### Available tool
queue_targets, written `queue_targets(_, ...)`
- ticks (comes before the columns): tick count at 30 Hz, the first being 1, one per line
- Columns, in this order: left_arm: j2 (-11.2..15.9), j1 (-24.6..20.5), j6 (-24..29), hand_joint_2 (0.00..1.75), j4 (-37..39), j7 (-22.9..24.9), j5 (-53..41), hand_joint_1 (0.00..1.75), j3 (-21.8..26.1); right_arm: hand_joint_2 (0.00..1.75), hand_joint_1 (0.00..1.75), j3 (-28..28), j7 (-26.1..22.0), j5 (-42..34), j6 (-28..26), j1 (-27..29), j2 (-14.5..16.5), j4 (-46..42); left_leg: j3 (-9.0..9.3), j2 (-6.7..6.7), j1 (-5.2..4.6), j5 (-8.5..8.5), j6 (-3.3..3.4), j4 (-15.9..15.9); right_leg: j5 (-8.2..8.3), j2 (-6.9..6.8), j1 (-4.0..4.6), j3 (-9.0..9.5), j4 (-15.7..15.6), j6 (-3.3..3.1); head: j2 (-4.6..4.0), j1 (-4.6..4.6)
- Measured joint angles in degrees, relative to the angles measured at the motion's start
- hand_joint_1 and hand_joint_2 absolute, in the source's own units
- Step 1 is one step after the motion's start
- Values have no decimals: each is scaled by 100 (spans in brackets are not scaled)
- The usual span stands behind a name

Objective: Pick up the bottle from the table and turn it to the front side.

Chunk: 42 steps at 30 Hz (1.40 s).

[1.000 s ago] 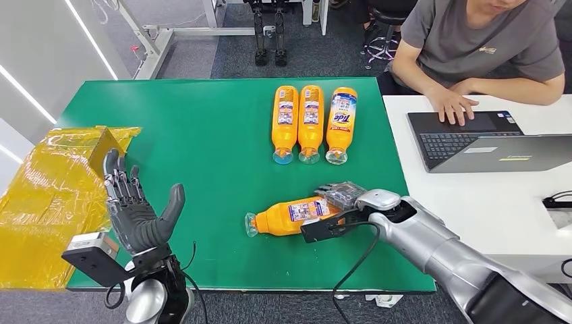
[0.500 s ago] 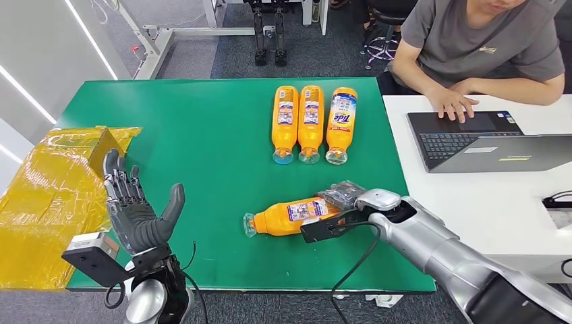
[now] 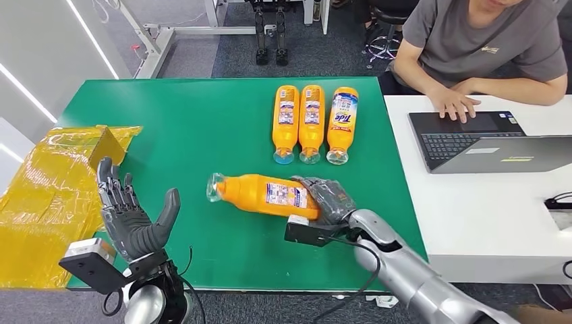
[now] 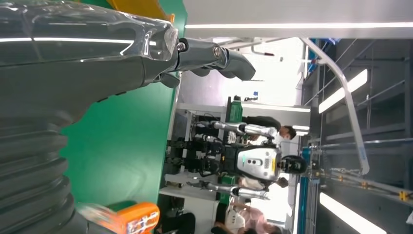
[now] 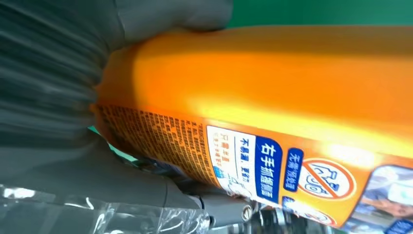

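An orange bottle (image 3: pixel 260 193) with a clear cap hangs above the green table (image 3: pixel 202 121), its cap toward the left and its back label up. My right hand (image 3: pixel 327 199) grips its base end; the right wrist view shows the orange body and small-print label (image 5: pixel 263 156) close up. Three more orange bottles (image 3: pixel 311 123) lie side by side at the far right of the table, the rightmost showing its front label. My left hand (image 3: pixel 128 212) is raised at the table's near left edge, palm up, fingers spread, holding nothing.
A yellow plastic-wrapped box (image 3: pixel 50 196) sits at the table's left edge. To the right stands a white desk (image 3: pixel 485 202) with a laptop (image 3: pixel 482 142), where a person (image 3: pixel 479 47) in a grey shirt types.
My right hand has lifted the bottle off the table and carried it left, toward the middle. The left hand dropped slightly and stays open.
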Motion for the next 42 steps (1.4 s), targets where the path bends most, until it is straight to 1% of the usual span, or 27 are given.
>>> queue_targets(2,-9,3,-93,175,-3,0,52,0,-3,175,175,-357,-303,-157,-536,408,221,-353,-3,-5,0,-1,0,-2,-2,-4,1,-1,0,0,0,-1)
queue_targets(4,-32,4,-221,175,-3,0,129,0,-6,175,175,-621,-554,-284,-838,723,413,-628,-3,-5,0,-1,0,-2,-4,-4,1,-2,0,0,0,-2)
queue_targets(6,-60,4,-351,175,-1,0,216,0,-11,175,175,-841,-810,-445,-1015,957,577,-825,-4,-4,-1,-1,0,-2,-5,-4,1,-2,0,-1,0,-1)
queue_targets(9,-97,-5,-617,175,48,0,426,0,-31,175,175,-1102,-1187,-676,-1233,1161,806,-974,-3,-1,-4,-1,0,-2,-4,-2,0,-3,-1,0,0,0)
queue_targets(12,-123,-43,-909,175,208,0,680,0,-83,175,175,-1211,-1299,-757,-1284,1239,967,-1032,-1,0,-4,-1,1,0,-2,0,0,-3,-2,1,0,-1)
queue_targets(16,-156,-156,-1439,175,470,0,1062,0,-158,175,175,-1291,-1282,-787,-1261,1300,1112,-1056,-1,2,-4,0,0,1,-1,1,-1,-3,-1,1,0,-1)
queue_targets(19,-181,-242,-1796,175,602,3,1233,0,-224,175,175,-1316,-1235,-747,-1231,1332,1164,-1061,-1,4,-4,0,0,1,-1,3,-1,-4,-1,0,0,-1)
queue_targets(22,-200,-336,-1990,175,695,8,1264,0,-319,175,175,-1323,-1219,-685,-1184,1408,1193,-1114,-3,2,-4,-1,1,1,-1,2,-1,-4,-1,0,0,-1)
queue_targets(29,-208,-454,-2030,175,855,9,1233,0,-439,175,175,-1327,-1186,-628,-1146,1530,1212,-1253,-3,4,-4,-2,1,1,-1,3,-1,-6,-1,0,0,-1)
queue_targets(32,-209,-473,-2013,175,901,9,1109,0,-455,175,175,-1332,-1092,-501,-1018,1580,1219,-1317,-3,4,-4,-2,1,1,-1,3,-1,-6,-1,1,0,-1)
queue_targets(39,-232,-484,-2027,175,952,4,853,0,-485,175,175,-1356,-480,12,-481,1712,1223,-1468,-4,4,-4,-2,1,1,-1,3,-1,-6,-1,1,0,-1)
queue_targets(42,-243,-490,-2011,175,960,0,817,0,-487,175,175,-1372,-327,80,-188,1694,1235,-1440,-5,4,-4,-2,1,1,-1,3,-1,-6,-1,1,0,-2)
